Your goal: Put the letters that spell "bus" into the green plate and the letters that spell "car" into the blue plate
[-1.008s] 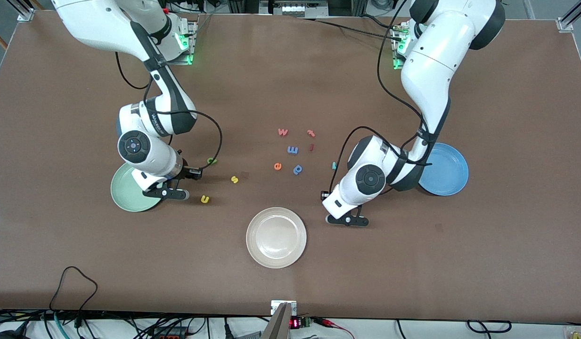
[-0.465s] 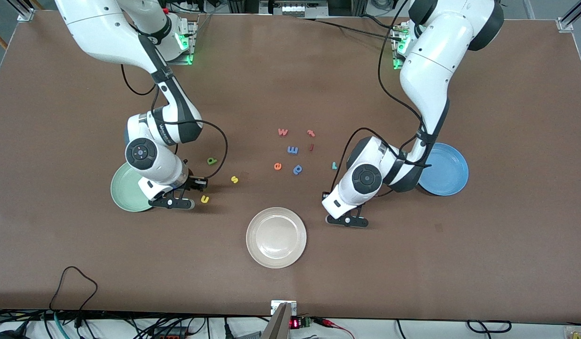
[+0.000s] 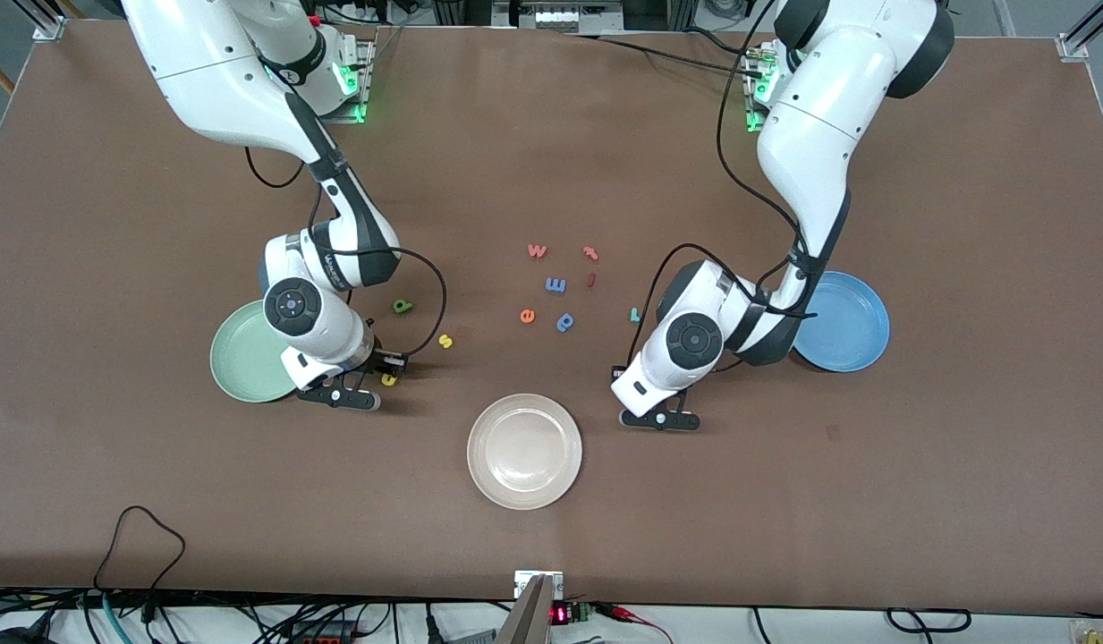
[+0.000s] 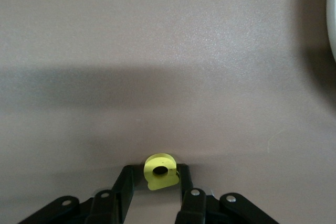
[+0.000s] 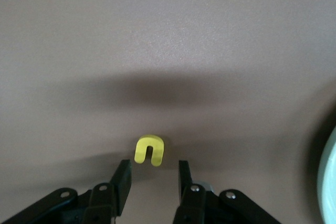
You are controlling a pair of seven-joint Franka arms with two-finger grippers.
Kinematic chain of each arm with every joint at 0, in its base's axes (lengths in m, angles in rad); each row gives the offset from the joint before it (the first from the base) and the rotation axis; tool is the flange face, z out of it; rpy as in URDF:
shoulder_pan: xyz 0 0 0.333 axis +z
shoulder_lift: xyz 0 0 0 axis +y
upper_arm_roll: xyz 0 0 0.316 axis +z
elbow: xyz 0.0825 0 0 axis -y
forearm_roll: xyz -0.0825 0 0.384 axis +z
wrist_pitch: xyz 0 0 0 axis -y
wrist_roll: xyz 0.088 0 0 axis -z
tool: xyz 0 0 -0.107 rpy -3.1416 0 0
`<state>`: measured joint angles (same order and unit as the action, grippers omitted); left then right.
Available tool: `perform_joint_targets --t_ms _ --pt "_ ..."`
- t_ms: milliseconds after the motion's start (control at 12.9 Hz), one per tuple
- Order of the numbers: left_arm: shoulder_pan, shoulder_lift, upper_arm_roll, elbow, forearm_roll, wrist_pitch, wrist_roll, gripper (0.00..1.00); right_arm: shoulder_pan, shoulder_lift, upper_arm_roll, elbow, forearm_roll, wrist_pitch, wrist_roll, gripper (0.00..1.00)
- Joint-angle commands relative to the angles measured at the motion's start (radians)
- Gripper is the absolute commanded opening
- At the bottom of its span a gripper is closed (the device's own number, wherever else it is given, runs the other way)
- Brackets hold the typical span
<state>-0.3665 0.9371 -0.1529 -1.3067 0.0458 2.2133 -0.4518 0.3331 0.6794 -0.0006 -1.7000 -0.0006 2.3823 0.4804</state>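
Right arm has swung off the green plate (image 3: pixel 233 358) toward frame centre. The right gripper (image 5: pixel 154 169) hangs over the yellow "u" (image 5: pixel 149 149), jaws apart and holding nothing. The left gripper (image 4: pixel 156 176) has narrowed, jaws slightly apart, flanking the yellow "a" (image 4: pixel 160 170) at mid-frame near the blue plate (image 3: pixel 851 326).

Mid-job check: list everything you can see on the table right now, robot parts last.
green plate: 1, pale green, right arm's end
blue plate: 1, blue, left arm's end, partly hidden by the left arm
cream plate: 1, cream, middle, nearest the front camera
b: 1, dark green, beside the s
s: 1, yellow, nearer the camera than the b
u: 1, yellow, just ahead of the right gripper
a: 1, yellow, between the left gripper's fingers
r: 1, teal, beside the left arm
other letters: 6, pink, red, blue, orange, middle cluster
right gripper: open
left gripper: open
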Motion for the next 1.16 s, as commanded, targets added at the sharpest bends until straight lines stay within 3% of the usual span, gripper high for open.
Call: perform_joint_targets --t_ms 0,233,465,775,853,1085 --pt "-0.011 0.020 0.010 0.030 0.020 -0.007 -0.018 0.30 0.012 0.035 -0.022 0.040 -0.002 0.000 0.026 0.45" --pt "-0.005 0.014 0.010 0.030 0.022 -0.010 -0.016 0.09 0.026 0.054 -0.024 0.048 -0.002 0.009 0.058 0.45" --pt "0.041 -0.029 0.010 0.029 0.026 -0.026 0.014 0.03 0.026 0.054 -0.024 0.051 -0.001 0.009 0.060 0.45" --pt "0.132 -0.133 0.001 0.011 0.025 -0.332 0.111 0.01 0.026 0.054 -0.024 0.065 -0.001 0.009 0.058 0.45" --pt "0.164 -0.170 0.000 -0.018 0.026 -0.389 0.134 0.00 0.026 0.054 -0.024 0.074 -0.001 0.008 0.058 0.45" --pt "0.240 -0.344 0.000 -0.278 0.025 -0.353 0.238 0.00 0.030 0.068 -0.024 0.076 -0.001 0.011 0.058 0.45"
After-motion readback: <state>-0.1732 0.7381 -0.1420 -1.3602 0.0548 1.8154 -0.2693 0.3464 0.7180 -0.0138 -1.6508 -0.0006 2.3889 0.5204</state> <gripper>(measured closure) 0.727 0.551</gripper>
